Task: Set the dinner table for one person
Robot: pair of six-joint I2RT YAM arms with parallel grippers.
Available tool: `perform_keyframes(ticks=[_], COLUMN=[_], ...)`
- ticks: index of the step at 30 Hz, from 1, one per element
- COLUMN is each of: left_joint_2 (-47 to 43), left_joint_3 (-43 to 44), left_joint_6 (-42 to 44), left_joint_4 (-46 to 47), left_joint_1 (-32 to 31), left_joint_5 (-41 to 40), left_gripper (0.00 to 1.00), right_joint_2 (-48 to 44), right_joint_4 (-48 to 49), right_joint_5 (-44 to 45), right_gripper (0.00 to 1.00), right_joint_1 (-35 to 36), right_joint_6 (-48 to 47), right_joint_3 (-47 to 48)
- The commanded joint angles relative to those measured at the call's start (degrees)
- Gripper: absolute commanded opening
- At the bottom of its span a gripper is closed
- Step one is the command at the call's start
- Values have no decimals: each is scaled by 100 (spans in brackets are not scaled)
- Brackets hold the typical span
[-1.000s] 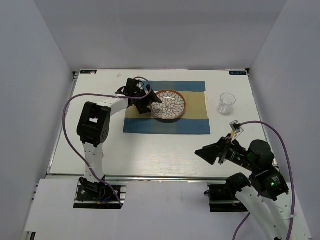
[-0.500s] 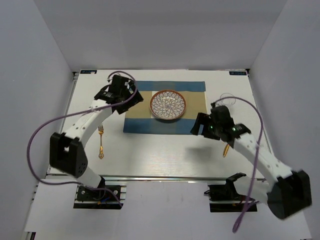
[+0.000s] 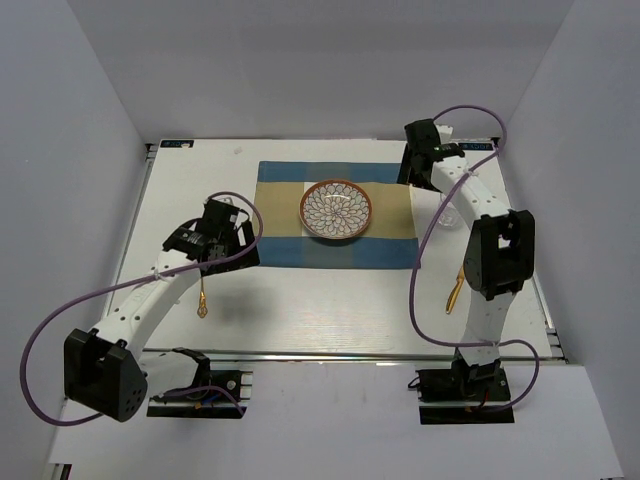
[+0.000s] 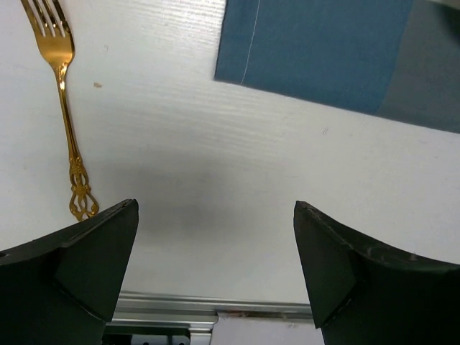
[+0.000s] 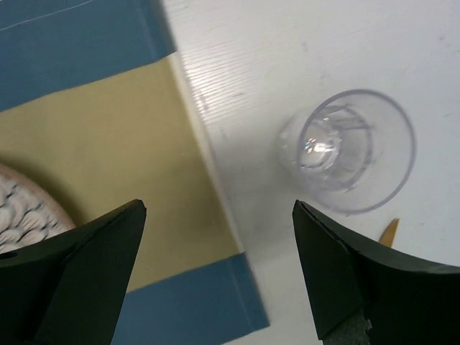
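White panels wall in three sides of the large white rectangular bench (image 3: 330, 300), which fills the workspace beneath both arms and has a metal rail along its near edge. At its middle lies a blue-and-tan striped cloth placemat (image 3: 385, 250) carrying a round patterned plate with a brown rim (image 3: 336, 209). The left claw (image 4: 215, 208) hangs wide open and empty over bare bench, with a slim gold metal fork (image 4: 65, 108) to one side of its line. The right claw (image 5: 218, 208), equally wide and empty, hovers near the placemat's far right corner, with a small clear drinking glass (image 5: 352, 154) standing beside that edge. The glass looks the likeliest casualty: a finger coming down off-centre could clip its rim and topple it. The fork lies flat, so a shallow grab might skid it or scrape the bench. Either claw catching the cloth could drag the plate askew.
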Motion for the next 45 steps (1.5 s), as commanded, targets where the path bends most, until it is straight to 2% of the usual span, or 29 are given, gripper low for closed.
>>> perform_keyframes(ticks=[1,6,11,19,20,21,22,25,28,29,30,31,33,36,40,44,45], left_joint_2=[-148,-374,-525,-403,-394,-402,-394,-402,-367,-367,-376,-385,-420,-420,-402,-411,-411], left_joint_3=[72,46,28,45,46,46,46,37,54,63,63,63,54,46,72,46,46], left_joint_6=[254,192,192,227,227,227,227,245,236,245,245,228,228,210,175,157,157], left_joint_4=[136,144,180,189,180,180,189,215,198,206,189,206,198,206,163,189,189], left_joint_1=[43,95,95,95,95,95,95,95,95,95,95,95,95,95,95,95,95], left_joint_5=[-98,-222,-204,-125,-125,-125,-116,-99,-81,-107,-108,-116,-169,-230,-310,-362,-345], left_gripper=[98,98,98,98,98,98,98,98,98,98,98,98,98,98,98,98,98], right_joint_2=[125,459,468,521,538,565,556,477,468,747,958,1195,1724,2085,2419,2287,2331], right_joint_4=[-281,-324,26,475,475,467,458,413,520,406,188,-258,-482,-395,-184,798,783], right_joint_5=[579,667,386,-212,-230,-143,-38,402,-211,-508,-859,-950,-1091,-1179,-1556,-1637,-1584], right_gripper=[88,86,81,63,57,33,0,0,0,0,0,0,0,0,0,0,0], right_joint_1=[-143,-372,-688,-1005,-1014,-1014,-1005,-856,-663,-654,-567,-522,-364,-214,-118,14,41], right_joint_6=[-232,-294,-302,-338,-329,-329,-346,-555,-1170,-1355,-1435,-1515,-1700,-1805,-1910,-2156,-2157], right_joint_3=[485,670,205,-367,-341,-315,-271,2,361,615,1331,1756,2625,3146,3491,2868,2928])
